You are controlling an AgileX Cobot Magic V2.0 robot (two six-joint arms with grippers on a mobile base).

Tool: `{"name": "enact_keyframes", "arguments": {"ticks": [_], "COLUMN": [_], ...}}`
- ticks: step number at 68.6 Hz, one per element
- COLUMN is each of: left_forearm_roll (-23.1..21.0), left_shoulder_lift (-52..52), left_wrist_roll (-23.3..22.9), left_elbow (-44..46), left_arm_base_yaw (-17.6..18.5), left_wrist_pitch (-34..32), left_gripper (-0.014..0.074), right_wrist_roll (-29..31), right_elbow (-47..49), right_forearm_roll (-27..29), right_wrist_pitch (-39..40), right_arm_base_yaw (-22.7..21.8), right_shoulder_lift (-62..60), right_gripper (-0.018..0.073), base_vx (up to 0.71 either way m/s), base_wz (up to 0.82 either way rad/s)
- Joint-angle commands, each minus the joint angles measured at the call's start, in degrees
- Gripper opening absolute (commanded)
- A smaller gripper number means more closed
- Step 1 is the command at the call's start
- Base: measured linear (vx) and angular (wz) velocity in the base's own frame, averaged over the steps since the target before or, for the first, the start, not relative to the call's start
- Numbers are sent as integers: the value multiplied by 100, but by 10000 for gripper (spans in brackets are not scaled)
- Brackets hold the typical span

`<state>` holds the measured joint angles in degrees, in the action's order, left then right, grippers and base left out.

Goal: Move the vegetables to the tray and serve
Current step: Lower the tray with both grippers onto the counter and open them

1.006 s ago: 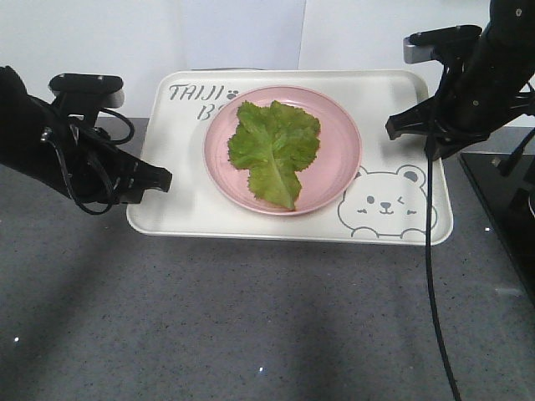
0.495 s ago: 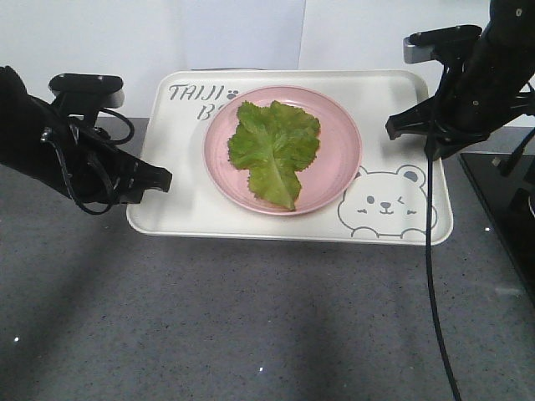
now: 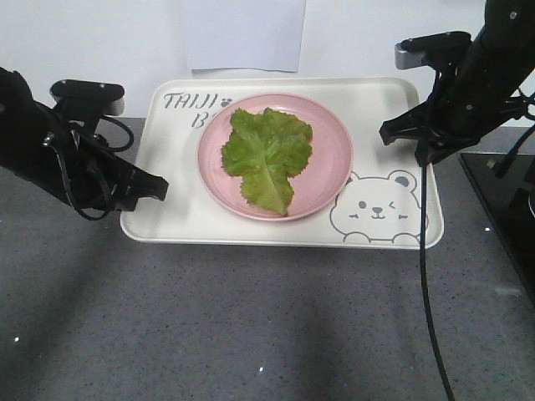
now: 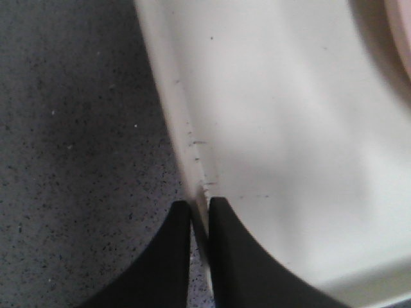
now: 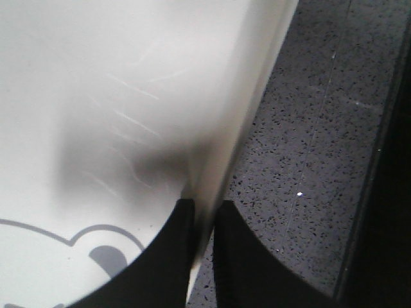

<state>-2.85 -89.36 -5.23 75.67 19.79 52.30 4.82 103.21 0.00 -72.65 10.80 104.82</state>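
The vegetables, one green crinkly lettuce leaf [image 3: 267, 154], lie on a round pink plate [image 3: 330, 171] that rests on the cream tray [image 3: 167, 213] with a bear drawing. My left gripper [image 3: 159, 188] is shut on the tray's left rim; in the left wrist view its fingers [image 4: 200, 204] pinch the rim of the tray [image 4: 289, 128]. Over on the other side, my right gripper [image 3: 393, 132] is shut on the right rim, and the right wrist view shows the gripper [image 5: 204, 204] clamped on the edge of the tray [image 5: 128, 96].
The tray sits over a grey speckled countertop [image 3: 251, 334]. A black flat surface [image 3: 501, 209] lies at the right edge. A black cable [image 3: 424, 251] hangs from the right arm down across the counter. A white wall stands behind.
The tray, with plate and lettuce, has shifted a little to the left and toward the front, and both grippers moved with it while holding the rims.
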Motion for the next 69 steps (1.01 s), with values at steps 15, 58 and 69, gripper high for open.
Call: {"name": "enact_keyframes", "arguments": {"ticks": [15, 58, 69], "left_forearm_roll": [-450, 89, 104], "left_shoulder_lift": [-575, -1033, -1033], "left_wrist_roll": [132, 153, 148], "left_elbow": [169, 169, 169], "left_arm_base_yaw": [120, 120, 120], "left_wrist_pitch": [-341, -303, -303], "left_gripper": [-6, -6, -6], "right_wrist_roll": [277, 250, 250], "right_elbow": [152, 147, 147], "right_forearm_roll": [823, 835, 815], "right_wrist_pitch": [-88, -88, -88], "right_arm_base_yaw": [111, 114, 114], "right_shoulder_lift": [308, 946, 946], "right_gripper": [25, 54, 99], "base_vx": [0, 0, 0], "base_wz": [0, 0, 0]}}
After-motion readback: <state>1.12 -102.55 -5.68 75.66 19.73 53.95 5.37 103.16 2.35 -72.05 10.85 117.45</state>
